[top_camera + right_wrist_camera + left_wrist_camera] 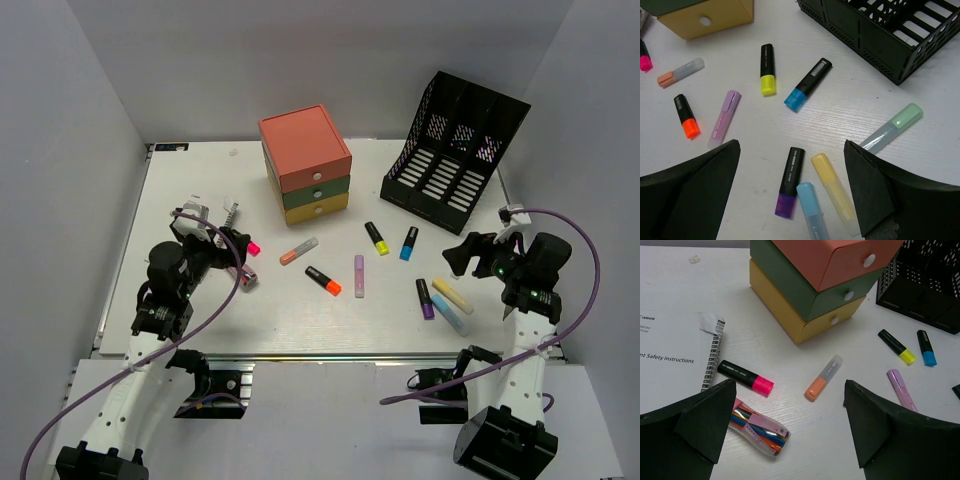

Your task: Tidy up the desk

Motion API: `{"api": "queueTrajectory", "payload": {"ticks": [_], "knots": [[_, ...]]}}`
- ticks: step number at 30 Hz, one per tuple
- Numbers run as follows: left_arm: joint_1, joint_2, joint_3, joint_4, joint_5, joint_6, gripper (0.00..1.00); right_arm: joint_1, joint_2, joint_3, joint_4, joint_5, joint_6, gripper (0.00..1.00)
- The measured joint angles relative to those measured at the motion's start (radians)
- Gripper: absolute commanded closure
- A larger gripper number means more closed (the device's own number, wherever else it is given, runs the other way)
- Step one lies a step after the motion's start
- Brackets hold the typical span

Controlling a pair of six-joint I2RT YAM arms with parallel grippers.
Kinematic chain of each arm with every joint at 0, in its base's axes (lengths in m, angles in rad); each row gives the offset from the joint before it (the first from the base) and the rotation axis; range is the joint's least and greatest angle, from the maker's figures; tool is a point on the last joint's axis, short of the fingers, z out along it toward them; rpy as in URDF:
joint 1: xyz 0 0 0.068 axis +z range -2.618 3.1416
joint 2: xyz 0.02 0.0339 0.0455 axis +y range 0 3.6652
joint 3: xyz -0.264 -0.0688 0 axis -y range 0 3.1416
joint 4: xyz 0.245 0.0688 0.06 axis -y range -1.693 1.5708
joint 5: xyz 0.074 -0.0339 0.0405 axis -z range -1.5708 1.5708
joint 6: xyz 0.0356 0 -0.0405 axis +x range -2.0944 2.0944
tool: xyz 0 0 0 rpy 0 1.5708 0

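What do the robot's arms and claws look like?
The left arm and right arm both have chunky black joints and white lower tubes. A purple cable loops along each one. The left gripper and right gripper are matte black, each with two broad, wedge-shaped fingers. A tiny green light glows near the right wrist.

Ten highlighters [767, 69], I think, one drawer unit [305, 150], one rack [455, 140].
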Motion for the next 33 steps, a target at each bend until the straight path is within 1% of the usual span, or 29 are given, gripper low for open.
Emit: {"api": "queueTrajectory", "payload": {"ticks": [4,9,16,18,19,20,21,22,23,24,25,26,27,28,30,32,33], "knots": [[0.0,0.0,0.0,0.0,0.006,-0.005,0.02,0.0,-0.011,0.0,-0.002,-0.016,-0.011,0.11],[0.0,0.013,0.0,0.001,0.015,-0.023,0.02,0.0,-0.067,-0.009,0.005,-0.037,-0.04,0.11],[0.0,0.058,0.0,0.0,0.026,-0.053,0.03,0.001,-0.099,-0.052,-0.021,-0.112,-0.189,0.11],[0.0,0.06,0.0,0.001,0.04,-0.06,0.14,0.001,-0.098,-0.052,-0.033,-0.132,-0.234,0.11],[0.0,0.062,0.0,0.005,0.048,-0.066,0.23,0.001,-0.1,-0.051,-0.038,-0.146,-0.253,0.14],[0.0,0.065,0.0,0.012,0.061,-0.071,0.41,0.001,-0.101,-0.051,-0.04,-0.163,-0.265,0.26],[0.0,0.071,0.001,0.018,0.074,-0.084,0.5,0.001,-0.101,-0.05,-0.04,-0.179,-0.275,0.42],[0.0,0.088,0.007,0.018,0.09,-0.09,0.57,0.002,-0.098,-0.046,-0.042,-0.191,-0.282,0.78],[0.0,0.109,0.021,0.014,0.108,-0.098,0.62,0.002,-0.09,-0.039,-0.043,-0.201,-0.282,0.87],[0.0,0.144,0.047,0.003,0.126,-0.108,0.63,0.002,-0.075,-0.025,-0.045,-0.209,-0.262,0.93],[-0.001,0.182,0.081,-0.014,0.14,-0.121,0.63,0.002,-0.057,-0.012,-0.042,-0.214,-0.256,0.84],[-0.007,0.224,0.118,-0.031,0.152,-0.133,0.57,0.002,-0.032,0.002,-0.039,-0.225,-0.245,0.7],[-0.012,0.256,0.153,-0.045,0.154,-0.144,0.54,0.002,-0.005,0.009,-0.031,-0.235,-0.226,0.54],[-0.018,0.28,0.185,-0.06,0.155,-0.156,0.5,0.002,0.018,0.01,-0.021,-0.244,-0.208,0.33],[-0.044,0.315,0.259,-0.111,0.14,-0.19,0.42,0.003,0.068,0.01,-0.015,-0.259,-0.182,0.26],[-0.078,0.345,0.333,-0.146,0.122,-0.217,0.41,0.005,0.101,0.01,-0.018,-0.261,-0.166,0.25],[-0.107,0.371,0.385,-0.183,0.097,-0.235,0.37,0.005,0.107,0.01,-0.019,-0.261,-0.157,0.25]]}}
